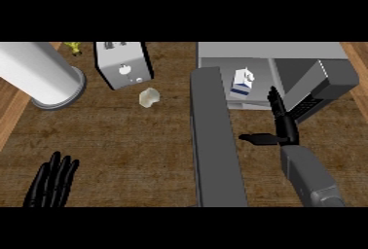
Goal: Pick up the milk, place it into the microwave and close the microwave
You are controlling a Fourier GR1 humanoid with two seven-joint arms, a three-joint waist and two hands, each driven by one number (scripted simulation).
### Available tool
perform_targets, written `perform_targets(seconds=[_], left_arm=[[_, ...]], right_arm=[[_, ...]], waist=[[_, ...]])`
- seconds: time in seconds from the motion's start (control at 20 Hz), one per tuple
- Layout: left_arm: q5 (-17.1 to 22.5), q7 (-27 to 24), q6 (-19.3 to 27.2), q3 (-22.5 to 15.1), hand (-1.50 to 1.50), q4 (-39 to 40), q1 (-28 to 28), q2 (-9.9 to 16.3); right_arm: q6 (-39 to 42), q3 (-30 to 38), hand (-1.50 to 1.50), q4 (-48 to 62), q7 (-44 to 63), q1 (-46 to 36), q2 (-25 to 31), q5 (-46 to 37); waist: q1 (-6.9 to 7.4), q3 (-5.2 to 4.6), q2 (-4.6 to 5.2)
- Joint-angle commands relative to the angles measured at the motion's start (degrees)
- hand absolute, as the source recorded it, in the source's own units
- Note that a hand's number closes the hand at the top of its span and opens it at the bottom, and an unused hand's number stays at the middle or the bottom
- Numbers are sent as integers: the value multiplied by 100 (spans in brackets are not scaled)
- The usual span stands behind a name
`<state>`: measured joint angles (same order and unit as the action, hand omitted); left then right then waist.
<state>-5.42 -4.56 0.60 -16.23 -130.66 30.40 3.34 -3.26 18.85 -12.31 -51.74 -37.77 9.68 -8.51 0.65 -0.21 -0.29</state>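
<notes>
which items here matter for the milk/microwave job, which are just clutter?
Job: milk, inside the microwave; open microwave door; right hand, open.
Clutter: toaster; white cylinder; pale lump; yellow item; resting left hand.

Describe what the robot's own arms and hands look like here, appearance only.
Only the right arm shows: a plain grey, boxy forearm with a rounded lighter grey patch near the lower edge, no cables or markings visible. It ends in the black right hand with slim segmented fingers. The left hand is equally black and slender; its forearm is out of view.
</notes>
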Motion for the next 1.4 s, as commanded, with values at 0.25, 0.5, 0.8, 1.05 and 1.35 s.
perform_targets(seconds=[0.25,0.5,0.8,1.05,1.35], left_arm=[[168,-28,-491,-300,-150,645,-542,172],[-35,188,-723,-462,150,877,-896,345],[-204,-81,-580,-751,150,1476,-1115,26],[-122,795,-833,-497,150,1733,-2296,15],[-311,826,-1216,-1050,150,2545,-2829,-109]], right_arm=[[878,-135,-150,-367,-513,1088,-184,177],[1581,-214,-150,-602,-816,1667,-179,294],[1985,-418,-150,-1587,-835,2484,-74,458],[2252,-512,-150,-2434,-564,3105,27,734],[2367,-755,-150,-3171,-593,3924,73,879]], waist=[[-136,17,10],[-144,18,15],[-174,9,-5],[-197,12,9],[-189,15,19]])
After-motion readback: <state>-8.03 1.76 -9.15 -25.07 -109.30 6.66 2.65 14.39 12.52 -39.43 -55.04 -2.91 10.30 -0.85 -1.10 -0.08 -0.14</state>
